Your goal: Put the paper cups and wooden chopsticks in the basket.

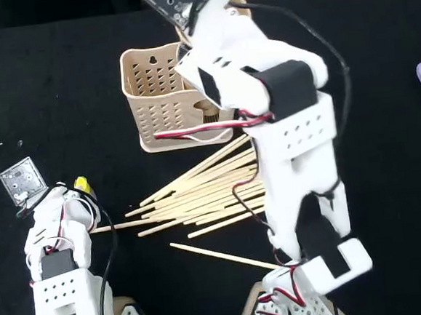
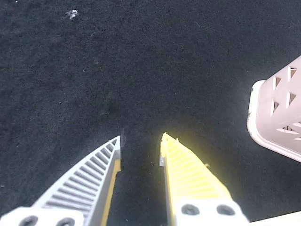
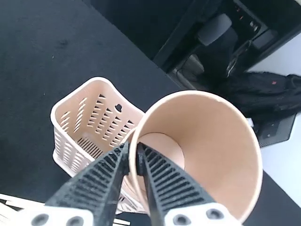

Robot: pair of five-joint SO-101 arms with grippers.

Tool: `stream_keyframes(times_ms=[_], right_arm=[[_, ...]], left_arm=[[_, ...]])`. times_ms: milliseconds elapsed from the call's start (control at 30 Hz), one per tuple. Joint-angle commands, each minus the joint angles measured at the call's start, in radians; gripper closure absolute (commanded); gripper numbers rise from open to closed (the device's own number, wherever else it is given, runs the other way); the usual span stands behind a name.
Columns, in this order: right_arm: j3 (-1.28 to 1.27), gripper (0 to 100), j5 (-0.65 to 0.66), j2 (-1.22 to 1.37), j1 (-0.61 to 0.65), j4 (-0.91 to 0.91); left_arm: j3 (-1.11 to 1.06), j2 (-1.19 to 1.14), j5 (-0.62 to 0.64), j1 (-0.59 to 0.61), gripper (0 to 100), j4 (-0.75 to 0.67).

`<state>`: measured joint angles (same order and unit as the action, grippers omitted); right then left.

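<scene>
Holds a paper cup (image 3: pixel 202 155), rim clamped in the right gripper (image 3: pixel 132 153), beside the basket (image 3: pixel 66 136) mid-delivery, left gripper (image 2: pixel 140 141) apart; probably needs lowering inside, then release

- Table cover (image 1: pixel 59 82): plain black, with a few pale specks.
- Basket (image 1: pixel 158 96): beige, its walls patterned with rows of small cut-out holes, triangular and slot-like.
- Paper cup (image 3: pixel 211 141): light tan, plain inside and on its bottom.
- Chopsticks (image 1: pixel 206 194): pale, unpainted wood.
- Left gripper (image 2: pixel 140 138): one finger (image 2: pixel 188 174) bright yellow, the other white with a yellow edge; both ribbed with fine cross lines.
- Right gripper (image 3: pixel 132 146): black, ribbed the same way, on white mounts.
- Right arm (image 1: pixel 298 158): white with black blocks and a dotted grid of holes.
- Left arm (image 1: pixel 60 286): white, one black block, the same dotted holes.
- Wires (image 1: pixel 194 132): red, white and black.
</scene>
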<state>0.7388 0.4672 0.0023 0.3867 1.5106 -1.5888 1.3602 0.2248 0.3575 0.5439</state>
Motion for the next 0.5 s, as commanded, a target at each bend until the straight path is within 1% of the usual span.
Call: stream_keyframes(times_ms=[0,333,400,467], right_arm=[[0.004,98.8,0.008,0.031,-0.012,-0.028],[0.008,98.5,0.002,0.11,-0.012,-0.023],[0.004,95.3,0.002,0.108,-0.012,-0.017],[0.01,87.8,0.0,0.104,-0.011,-0.008]], left_arm=[[0.013,0.014,0.0,0.007,86,-0.023],[0.012,0.014,0.0,0.007,86,-0.021],[0.012,0.014,0.0,0.007,86,-0.021],[0.01,0.014,0.0,0.007,86,-0.021]])
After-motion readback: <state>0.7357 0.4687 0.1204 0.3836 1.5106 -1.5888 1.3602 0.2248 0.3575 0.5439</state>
